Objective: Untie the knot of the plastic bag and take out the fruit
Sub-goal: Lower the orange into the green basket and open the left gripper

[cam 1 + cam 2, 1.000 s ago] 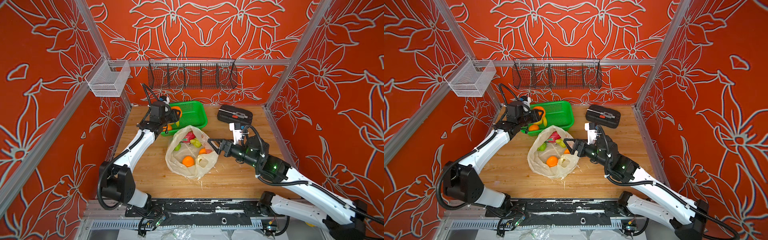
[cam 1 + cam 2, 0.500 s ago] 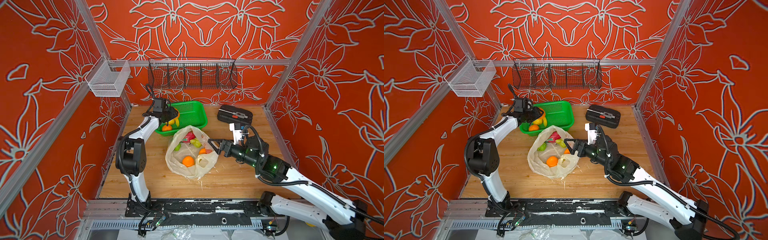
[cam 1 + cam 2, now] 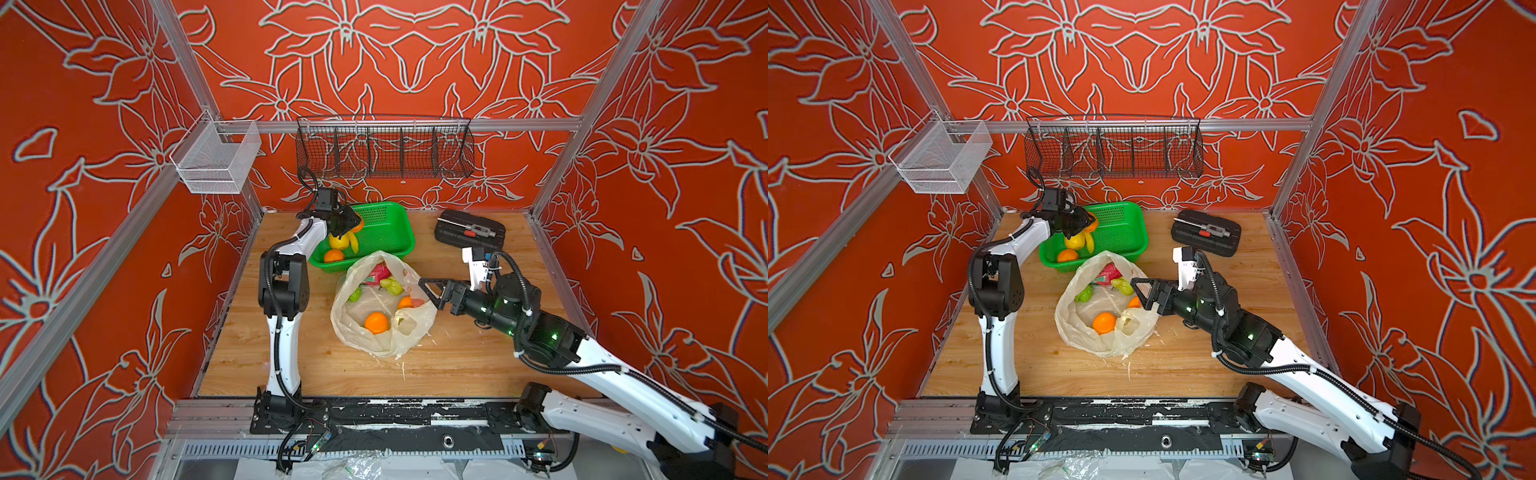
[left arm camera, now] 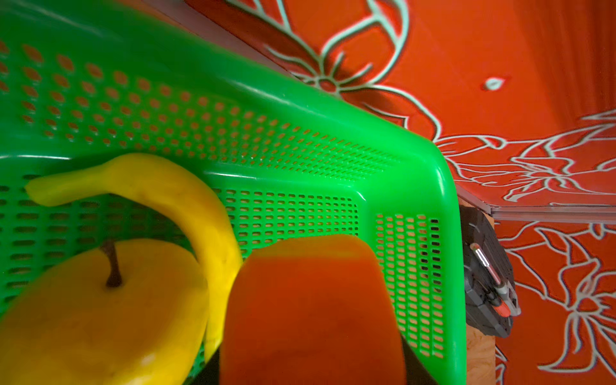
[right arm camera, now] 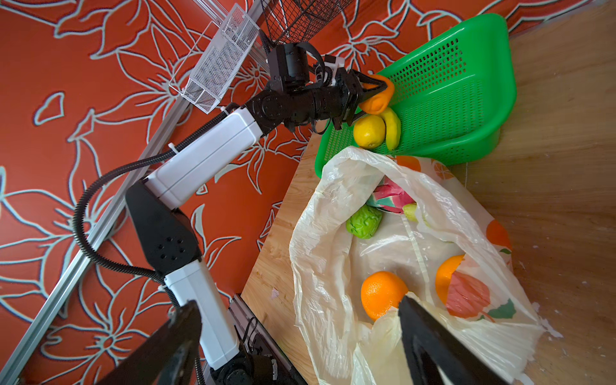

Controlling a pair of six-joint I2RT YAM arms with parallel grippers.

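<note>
Release needs the left gripper [image 5: 378, 90], clamping an orange [image 5: 375, 104], low inside the green basket [image 3: 409, 232]; right gripper [image 3: 429, 291] spread wide.

This is a robot test cell of the sort found in a lab. An aluminium frame [image 3: 592, 116] boxes in a small wooden worktop [image 3: 457, 365]. The walls [image 3: 415, 41] are flat panels printed with one orange flower pattern, more backdrop than room. Two white-and-black arms, the left arm [image 3: 284, 345] and the right arm [image 3: 615, 378], are bolted to a black rail [image 3: 415, 413] along the front edge, with a slotted cable duct [image 3: 374, 451] below it. A white mesh basket [image 3: 216, 162] and a black wire basket [image 3: 384, 149] hang from the frame. A mixed lot sits on the worktop — a green basket [image 3: 386, 232], a plastic bag [image 3: 361, 332] of fruit [image 3: 376, 322] and a black tool case [image 3: 469, 228].
</note>
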